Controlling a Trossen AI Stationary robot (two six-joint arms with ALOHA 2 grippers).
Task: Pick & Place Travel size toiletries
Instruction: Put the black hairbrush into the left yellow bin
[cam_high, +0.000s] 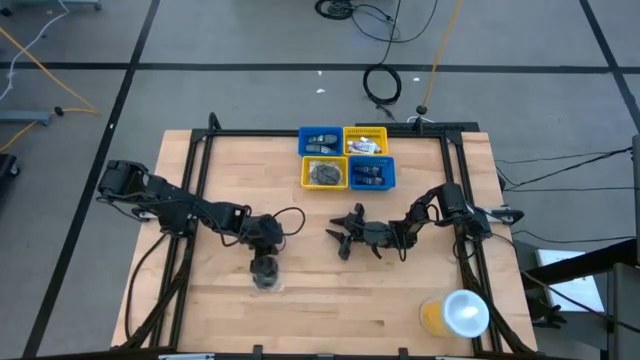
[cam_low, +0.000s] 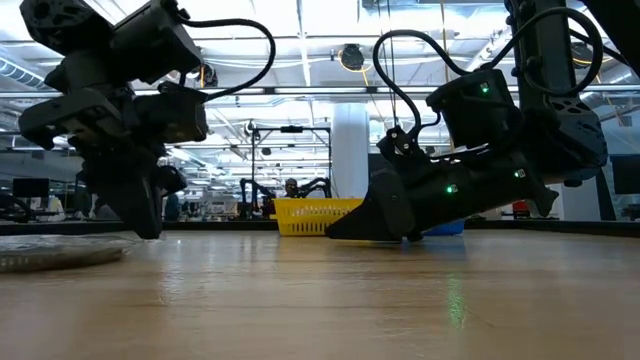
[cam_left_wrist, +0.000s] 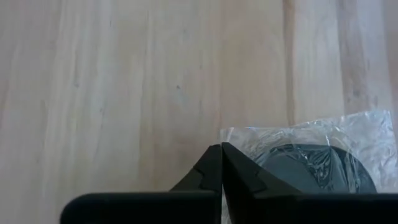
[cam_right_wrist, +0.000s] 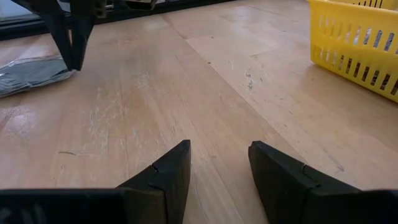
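A dark grey round disc in a clear wrapper (cam_high: 265, 273) lies flat on the table near its near edge, and it also shows in the left wrist view as the disc (cam_left_wrist: 317, 167). My left gripper (cam_left_wrist: 221, 147) points down at a slant with its fingers shut, and its tips stand at the wrapper's corner (cam_left_wrist: 231, 133). In the low view the left gripper (cam_low: 150, 228) is slanted beside the disc (cam_low: 55, 252). My right gripper (cam_high: 341, 236) lies low over the table's middle, open and holding nothing, pointing toward the left arm; its fingers (cam_right_wrist: 168, 171) frame bare wood. My left gripper comes from above, pointing down, with its shut fingertips (cam_left_wrist: 211, 163) at the edge of the disc's clear wrapper (cam_left_wrist: 239, 140). I cannot tell whether they touch or pinch the wrapper. The disc lies flat on the table.
Four square bins sit at the table's far edge. A blue bin (cam_high: 320, 142) holds dark oval pieces, a yellow bin (cam_high: 366, 141) white items, a yellow bin (cam_high: 325, 173) a dark disc, and a blue bin (cam_high: 372, 174) dark tubes. A yellow cup with a white lid (cam_high: 457, 313) stands near-right.
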